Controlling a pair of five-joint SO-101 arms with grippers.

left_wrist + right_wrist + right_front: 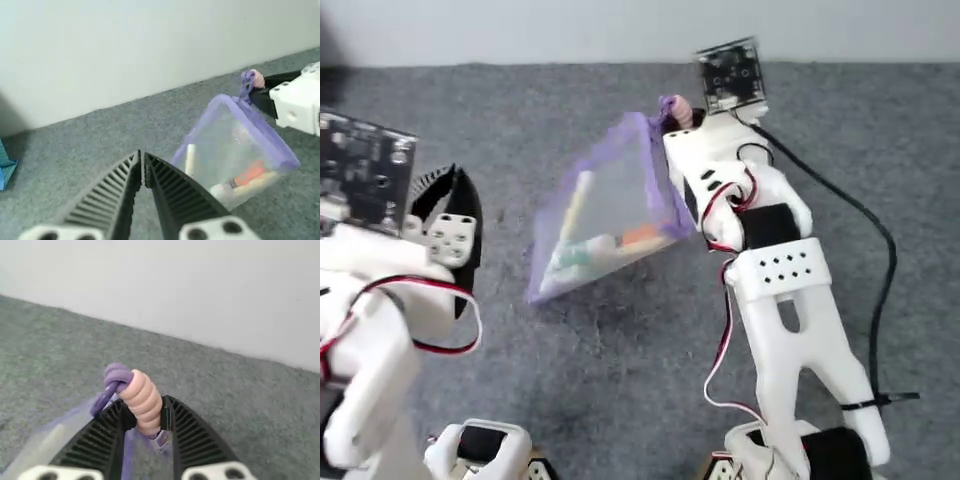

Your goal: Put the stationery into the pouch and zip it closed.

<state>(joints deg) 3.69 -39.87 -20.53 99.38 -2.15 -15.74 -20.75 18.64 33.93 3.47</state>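
Purple mesh pouch (610,215) hangs by its pink coil pull (680,108), clamped in the right gripper (142,407); the left gripper (143,159), clenched empty, should pin the pouch's near-left end.

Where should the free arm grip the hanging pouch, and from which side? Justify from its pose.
Probably the flat purple edge at its lower corner, coming from the side of the left gripper. The right gripper clamps the pink coiled pull on top, so the pouch hangs tilted with the stationery bulging its bottom. The edge is thin and faces that arm.
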